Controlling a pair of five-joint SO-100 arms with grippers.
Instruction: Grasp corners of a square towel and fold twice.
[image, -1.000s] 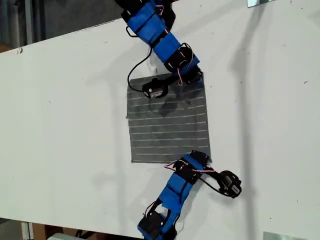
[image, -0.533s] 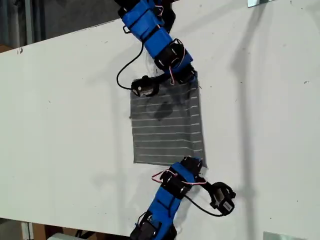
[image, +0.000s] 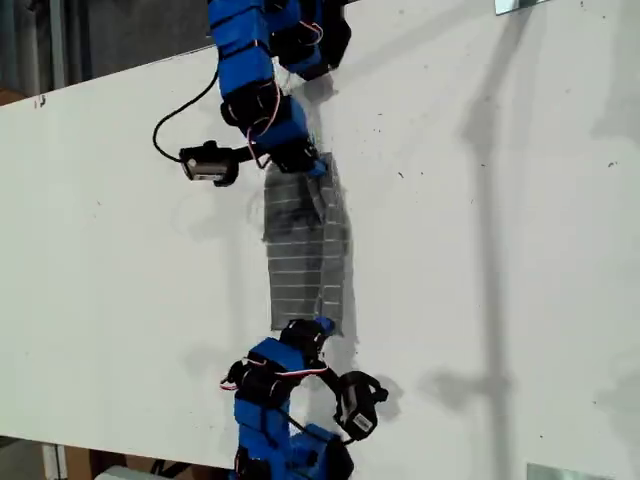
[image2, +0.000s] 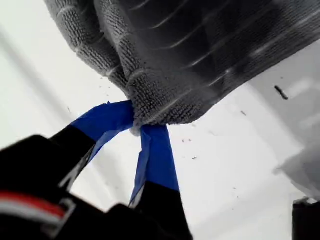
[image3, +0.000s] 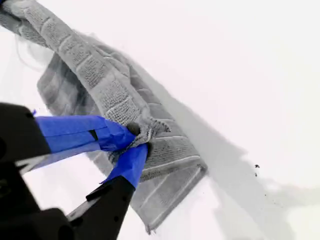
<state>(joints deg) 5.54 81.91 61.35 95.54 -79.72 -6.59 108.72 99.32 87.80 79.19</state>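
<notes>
White tabletop (image: 500, 250) carries the whole scene, and the towel (image: 300, 260) lies near its middle, between the two blue arms. One second ago the cloth lay flat at full width, with an arm at each of its two corners on the exterior view's right. Now both arms have swung toward the exterior view's left, taking that edge with them, and the towel shows as a narrow strip about half as wide, its carried edge raised and rumpled. Judgement: the first fold is well advanced but not yet laid down, and the second fold has not begun. The first gripper (image2: 135, 125) is clamped on a corner of the towel, with the cloth bunched above its jaws. The second gripper (image3: 137, 137) is likewise closed on a corner, with the lower layer flat on the table beneath it. The wrist views do not settle which arm in the exterior view is which. Bare table lies to the exterior view's left of the strip, giving room to finish the sweep. The table's far edge runs close behind the upper arm, and the near edge sits close under the lower arm's base
</notes>
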